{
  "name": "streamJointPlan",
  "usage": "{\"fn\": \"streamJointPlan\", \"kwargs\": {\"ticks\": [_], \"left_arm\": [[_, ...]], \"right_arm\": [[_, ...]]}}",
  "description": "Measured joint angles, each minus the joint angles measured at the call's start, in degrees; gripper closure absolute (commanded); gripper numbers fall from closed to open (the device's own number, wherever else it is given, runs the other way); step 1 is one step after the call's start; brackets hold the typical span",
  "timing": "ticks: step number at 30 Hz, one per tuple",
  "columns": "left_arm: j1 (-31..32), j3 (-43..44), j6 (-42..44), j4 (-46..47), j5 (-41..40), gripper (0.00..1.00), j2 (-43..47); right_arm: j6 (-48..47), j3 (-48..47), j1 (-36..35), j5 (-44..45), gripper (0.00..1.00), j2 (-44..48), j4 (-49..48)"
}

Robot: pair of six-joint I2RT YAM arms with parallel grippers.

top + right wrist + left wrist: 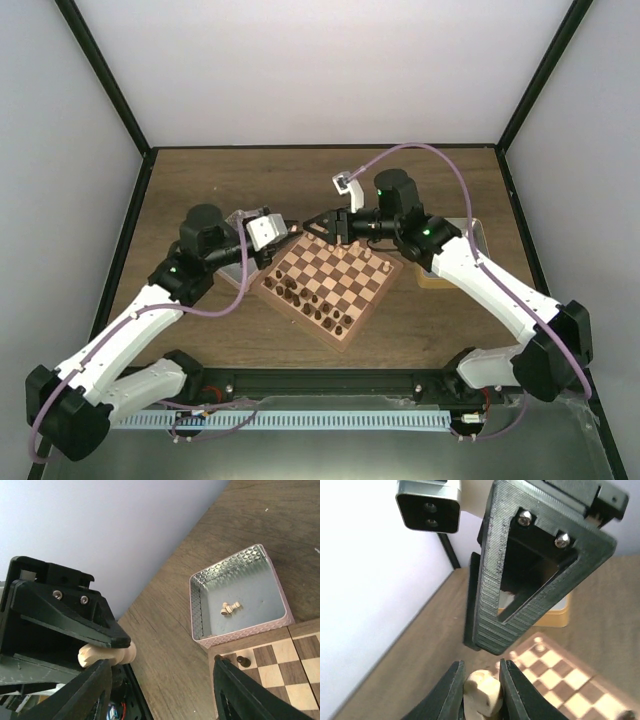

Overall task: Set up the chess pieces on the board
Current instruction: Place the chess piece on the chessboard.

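Observation:
My left gripper [283, 232] is shut on a light beige chess piece [482, 692] and holds it in the air beside the board's far left corner. The piece also shows in the right wrist view [107, 655], lying sideways in the left jaws. My right gripper [318, 230] is open and empty, its fingers [90, 690] wide apart, facing the left gripper at close range. The board [345, 262] lies turned like a diamond between the arms. Dark pieces [300, 295] stand along its near left edge. A few beige pieces [230, 608] lie in a silver tray [197, 600].
The silver tray sits against the board's far left corner, with a dark pawn [243, 661] on the corner square beside it. A second tray [472, 235] with yellowish outer sides sits right of the board. Black frame posts and white walls enclose the table.

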State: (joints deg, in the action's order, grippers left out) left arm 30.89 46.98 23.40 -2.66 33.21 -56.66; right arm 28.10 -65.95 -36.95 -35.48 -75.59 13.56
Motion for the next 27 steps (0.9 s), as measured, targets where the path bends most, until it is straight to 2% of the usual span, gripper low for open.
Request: {"fn": "streamJointPlan", "kwargs": {"ticks": [10,12,16,27], "left_arm": [[4.5,-0.2,20.2,2.1,-14.2,0.81,-3.0],[4.7,-0.2,22.8,2.6,-16.1,0.81,-3.1],[4.8,-0.2,25.0,3.3,-17.7,0.81,-3.2],[4.8,-0.2,25.4,3.5,-18.1,0.79,-3.7]], "right_arm": [[1.4,-4.3,-2.8,6.5,0.53,-0.6,3.2],[1.5,-5.3,-3.7,7.9,0.61,-1.2,3.1],[2.2,-5.9,-4.9,10.3,0.69,-2.4,3.2],[2.6,-5.9,-5.9,13.3,0.7,-3.3,3.2]]}}
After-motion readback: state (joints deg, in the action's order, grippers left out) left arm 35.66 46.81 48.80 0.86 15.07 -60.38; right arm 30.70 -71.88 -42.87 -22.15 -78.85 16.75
